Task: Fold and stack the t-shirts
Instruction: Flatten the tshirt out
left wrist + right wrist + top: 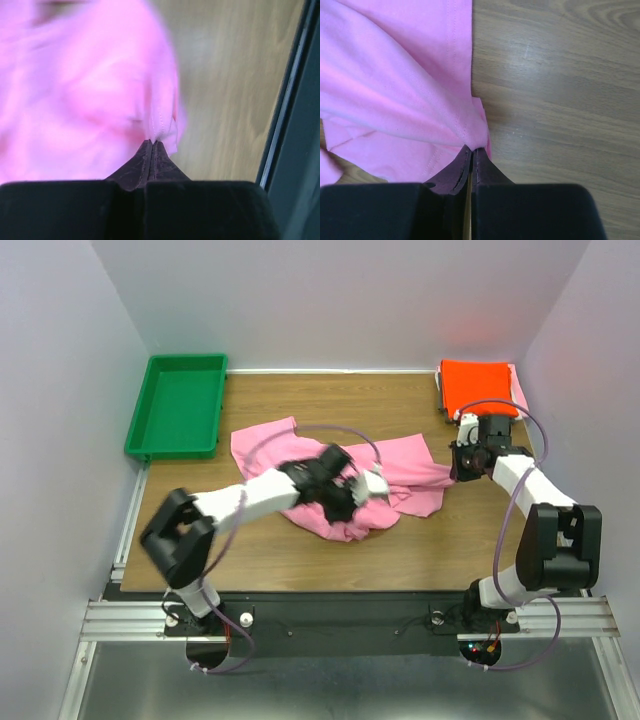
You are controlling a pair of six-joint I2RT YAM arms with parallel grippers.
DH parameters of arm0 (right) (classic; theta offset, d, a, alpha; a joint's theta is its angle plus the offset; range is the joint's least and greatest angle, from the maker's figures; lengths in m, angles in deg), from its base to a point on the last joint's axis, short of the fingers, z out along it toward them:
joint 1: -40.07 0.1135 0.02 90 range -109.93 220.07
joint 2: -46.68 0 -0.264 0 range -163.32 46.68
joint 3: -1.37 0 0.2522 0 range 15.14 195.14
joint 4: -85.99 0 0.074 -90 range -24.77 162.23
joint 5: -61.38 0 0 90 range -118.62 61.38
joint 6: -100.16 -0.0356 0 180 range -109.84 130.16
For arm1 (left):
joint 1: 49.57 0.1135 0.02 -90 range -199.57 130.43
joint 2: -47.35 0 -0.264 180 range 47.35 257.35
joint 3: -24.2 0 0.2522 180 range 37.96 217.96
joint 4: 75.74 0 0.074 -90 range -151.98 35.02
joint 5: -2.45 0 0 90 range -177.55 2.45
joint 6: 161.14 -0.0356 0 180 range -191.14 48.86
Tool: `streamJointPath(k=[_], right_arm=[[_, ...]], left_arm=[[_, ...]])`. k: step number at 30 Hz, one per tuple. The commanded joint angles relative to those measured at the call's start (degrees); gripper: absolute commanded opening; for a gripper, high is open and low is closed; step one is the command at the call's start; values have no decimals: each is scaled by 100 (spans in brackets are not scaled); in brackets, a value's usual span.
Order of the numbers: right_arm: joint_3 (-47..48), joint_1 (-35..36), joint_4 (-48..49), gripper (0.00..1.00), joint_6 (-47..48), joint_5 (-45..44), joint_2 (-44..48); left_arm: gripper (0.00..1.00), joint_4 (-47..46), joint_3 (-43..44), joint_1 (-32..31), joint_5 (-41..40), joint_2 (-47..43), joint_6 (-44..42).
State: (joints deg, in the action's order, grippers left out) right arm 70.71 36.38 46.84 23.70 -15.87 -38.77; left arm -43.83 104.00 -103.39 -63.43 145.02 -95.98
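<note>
Item 1. Large bubblegum-pink cotton t-shirt (405, 462) (85, 90) (395, 75): I find it rumpled and half spread across the middle of the worktop, one part reaching toward the far left, another drawn out to the right.

Item 2. Left gripper (372, 486) (152, 146): over the shirt's centre. On my left wrist view the jaws are clenched, with a stitched hem of the pink cloth pinched at their tips. That view is blurred.

Item 3. Right gripper (458, 470) (473, 151): at the shirt's right-hand end, jaws clenched on a gathered corner of the pink fabric, the cloth fanning out from the tips over bare wood.

Item 4. Bright orange-red t-shirt, folded flat (478, 387): far right corner of the worktop, well apart from the pink one. I see a strip of paler pink cloth (521, 392) showing along its right side.

Item 5. Green rectangular plastic tray (140, 425): far left corner, just beside the pink shirt's nearest sleeve but not touching it.

Item 6. Brown wood-grain worktop (300, 555): matte, with a pale sheen in my wrist views.

Item 7. Plain pale walls (350, 300) closing in three sides; a ribbed metal rail (340, 618) along the near edge carries both arm bases.
</note>
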Motion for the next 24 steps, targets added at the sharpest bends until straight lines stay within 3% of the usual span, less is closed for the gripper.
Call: streamJointPath(k=[1, 7, 14, 17, 24], right_arm=[[121, -18, 43, 1, 140, -370, 441], [33, -36, -63, 1, 219, -572, 635], [156, -53, -186, 1, 561, -1081, 582], [226, -97, -186, 1, 693, -1161, 416], [621, -106, -177, 1, 571, -740, -408]], left_arm=[[0, 873, 93, 1565, 743, -1598, -591], [0, 1726, 84, 3804, 1270, -2173, -1566], [0, 2183, -100, 5747, 1745, -1954, -2366], [0, 2377, -179, 6277, 1772, -1752, -2823], [0, 2070, -794, 6402, 1421, -1619, -3228]])
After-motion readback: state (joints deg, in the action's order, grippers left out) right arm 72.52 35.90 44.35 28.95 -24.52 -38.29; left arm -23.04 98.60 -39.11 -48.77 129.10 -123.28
